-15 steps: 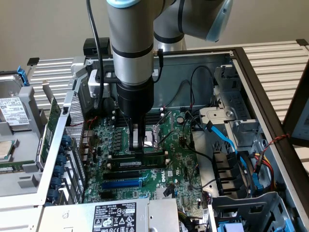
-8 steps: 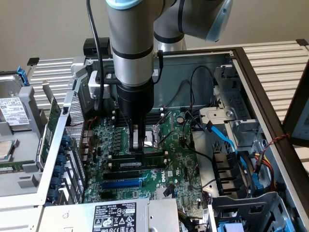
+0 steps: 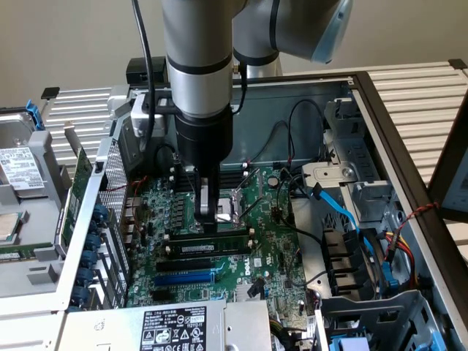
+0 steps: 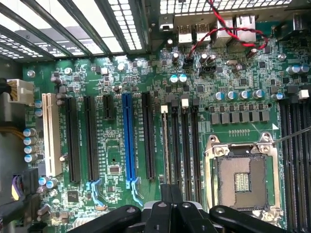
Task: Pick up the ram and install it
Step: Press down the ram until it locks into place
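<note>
The gripper (image 3: 210, 212) hangs low over the motherboard (image 3: 278, 248), its tip just beside the CPU socket (image 3: 235, 205), on the side toward the slots. In the exterior view the fingers sit close together with nothing obvious between them, and in the wrist view the gripper (image 4: 165, 196) shows a thin dark edge rising between the black fingers (image 4: 192, 213); that could be the top of a stick or just part of the tool, so I cannot tell whether it is closed empty or pinching something. The ram (image 3: 212, 248) appears to stand already in a slot: a long dark stick with a pale label strip, lying across the board just past the gripper tip on the side away from the socket, with a white end clip (image 3: 251, 232) at its socket-side end. In the wrist view a thin upright edge (image 4: 164, 145) in the slot farthest from the socket in the bank of four may be the same stick, though that is hard to confirm. The blue slot (image 3: 186, 278) beyond it is bare. As I judge it, the pick-up and carry are done and the stick is placed; whether it is pressed fully home with both clips latched is not visible, and that is what remains uncertain.
</note>
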You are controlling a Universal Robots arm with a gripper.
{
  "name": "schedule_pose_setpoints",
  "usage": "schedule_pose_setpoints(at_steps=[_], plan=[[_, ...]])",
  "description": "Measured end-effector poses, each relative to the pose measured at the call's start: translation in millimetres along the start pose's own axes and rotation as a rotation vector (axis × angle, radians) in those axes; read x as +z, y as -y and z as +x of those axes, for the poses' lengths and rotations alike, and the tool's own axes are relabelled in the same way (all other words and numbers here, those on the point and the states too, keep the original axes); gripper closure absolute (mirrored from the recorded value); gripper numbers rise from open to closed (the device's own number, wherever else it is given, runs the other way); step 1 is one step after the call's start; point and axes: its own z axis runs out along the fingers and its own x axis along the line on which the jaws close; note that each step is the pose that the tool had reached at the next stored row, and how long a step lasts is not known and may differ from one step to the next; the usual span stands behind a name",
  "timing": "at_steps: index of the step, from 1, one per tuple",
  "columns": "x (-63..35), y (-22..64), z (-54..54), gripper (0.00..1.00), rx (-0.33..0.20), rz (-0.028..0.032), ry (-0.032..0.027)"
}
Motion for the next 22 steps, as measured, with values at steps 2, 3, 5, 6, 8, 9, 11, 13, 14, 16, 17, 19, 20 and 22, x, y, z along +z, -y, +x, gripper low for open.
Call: schedule_pose_setpoints(at_steps=[2,3,5,6,8,9,11,13,14,16,17,19,20,22], plan=[[-5.6,0.0,0.2,0.90,0.000,0.0000,0.0000],[-7.8,-0.1,0.3,0.90,0.000,0.0000,0.0000],[-8.9,0.0,0.6,0.90,0.000,0.0001,0.0004],[-8.9,0.0,0.6,0.90,0.000,0.0000,0.0005],[-9.0,0.0,0.6,0.90,0.000,0.0000,0.0005],[-9.0,0.0,0.6,0.90,0.000,0.0000,0.0005],[-9.0,0.0,0.6,0.90,0.000,0.0000,0.0004],[-9.0,0.0,0.6,0.90,0.000,0.0000,0.0004],[-9.0,0.0,0.6,0.90,0.000,0.0000,0.0004],[-9.0,0.0,0.6,0.90,0.000,0.0000,0.0004],[-9.0,0.0,0.6,0.90,0.000,0.0000,0.0004],[-9.0,0.0,0.6,0.90,0.000,0.0000,0.0004],[-9.0,0.0,0.6,0.90,0.000,0.0000,0.0004],[-9.0,0.0,0.6,0.90,0.003,-0.0001,0.0004]])
